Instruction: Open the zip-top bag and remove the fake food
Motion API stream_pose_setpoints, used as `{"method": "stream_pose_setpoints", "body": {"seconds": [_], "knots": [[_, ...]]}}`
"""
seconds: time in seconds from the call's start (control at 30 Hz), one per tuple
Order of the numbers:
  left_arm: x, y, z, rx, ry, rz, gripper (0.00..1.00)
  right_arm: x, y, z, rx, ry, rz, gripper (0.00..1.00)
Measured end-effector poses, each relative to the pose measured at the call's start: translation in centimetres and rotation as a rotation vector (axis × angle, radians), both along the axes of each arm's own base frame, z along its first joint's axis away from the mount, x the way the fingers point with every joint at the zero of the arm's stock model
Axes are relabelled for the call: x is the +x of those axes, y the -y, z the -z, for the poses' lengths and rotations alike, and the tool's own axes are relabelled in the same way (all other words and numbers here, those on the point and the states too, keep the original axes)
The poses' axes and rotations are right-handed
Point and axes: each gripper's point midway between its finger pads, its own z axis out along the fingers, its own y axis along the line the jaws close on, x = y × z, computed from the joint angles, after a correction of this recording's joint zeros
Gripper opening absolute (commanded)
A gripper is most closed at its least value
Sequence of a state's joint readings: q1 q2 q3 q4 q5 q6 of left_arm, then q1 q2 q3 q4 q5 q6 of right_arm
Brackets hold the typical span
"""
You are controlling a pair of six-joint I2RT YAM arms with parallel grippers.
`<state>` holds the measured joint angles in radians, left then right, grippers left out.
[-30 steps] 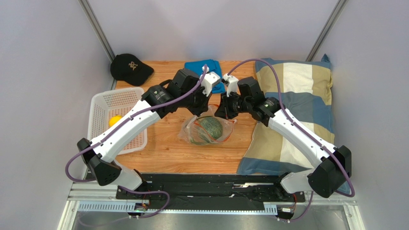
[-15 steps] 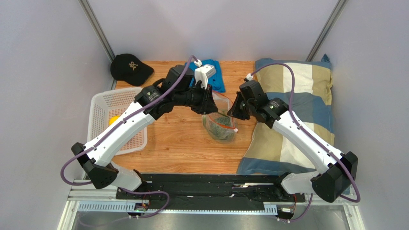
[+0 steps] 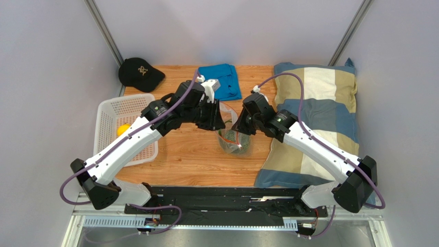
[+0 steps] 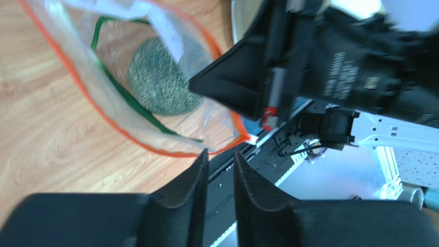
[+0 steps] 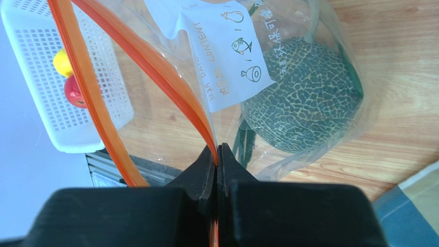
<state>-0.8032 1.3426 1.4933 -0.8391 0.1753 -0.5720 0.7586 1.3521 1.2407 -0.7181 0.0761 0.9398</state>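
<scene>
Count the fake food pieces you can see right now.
4: a netted green melon and a long thin green vegetable inside the zip-top bag, and a yellow fruit and a red fruit in the white basket. Others may be hidden.

Light's coming in bright and even from overhead, shadows falling soft on the counter (image 3: 185, 159). Left wrist view's smearing a bit, and the bag (image 5: 232, 56) is catching a little shine.

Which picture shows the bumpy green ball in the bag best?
The right wrist view: the green ball is big, sharp, its netted skin clear through the zip-top bag. The left wrist view shows it smaller and blurred. The top view shows only a small green patch.
</scene>
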Motion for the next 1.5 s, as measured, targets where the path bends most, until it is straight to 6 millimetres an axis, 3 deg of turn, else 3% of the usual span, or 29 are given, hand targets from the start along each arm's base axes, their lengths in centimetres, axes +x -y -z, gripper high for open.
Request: {"method": "stream_pose_setpoints", "body": {"seconds": [0.13,0.27,0.47,0.7,0.9,1.13,1.33,1.5], "knots": [[0.8,0.8,-1.5,-0.061,0.018,-0.028,0.10,0.2,-0.7,0.1,0.015,-0.003,-0.003,0.00],[2.7,1.5,-0.4,-0.067,-0.011,-0.074,0.06,0.5,-1.3,0.1,0.030,-0.012,0.010,0.00],[5.8,2.0,4.3,0.019,-0.046,-0.146,0.00,0.8,-1.9,0.0,0.057,-0.029,0.033,0.00],[7.5,-0.1,9.9,0.182,-0.056,-0.253,0.00,0.8,-2.2,-0.1,0.081,-0.047,0.051,0.00],[9.9,-1.2,11.8,0.263,-0.006,-0.345,0.17,0.6,-2.5,-0.2,0.098,-0.062,0.048,0.00],[12.2,-2.0,15.4,0.355,-0.002,-0.421,0.35,0.5,-3.1,0.0,0.121,-0.091,0.048,0.00],[13.1,-2.7,16.0,0.378,0.009,-0.471,0.43,0.5,-3.6,-0.3,0.137,-0.101,0.040,0.00],[14.1,-3.4,15.9,0.371,0.023,-0.515,0.42,0.4,-3.7,-0.3,0.141,-0.106,0.033,0.00]]}}
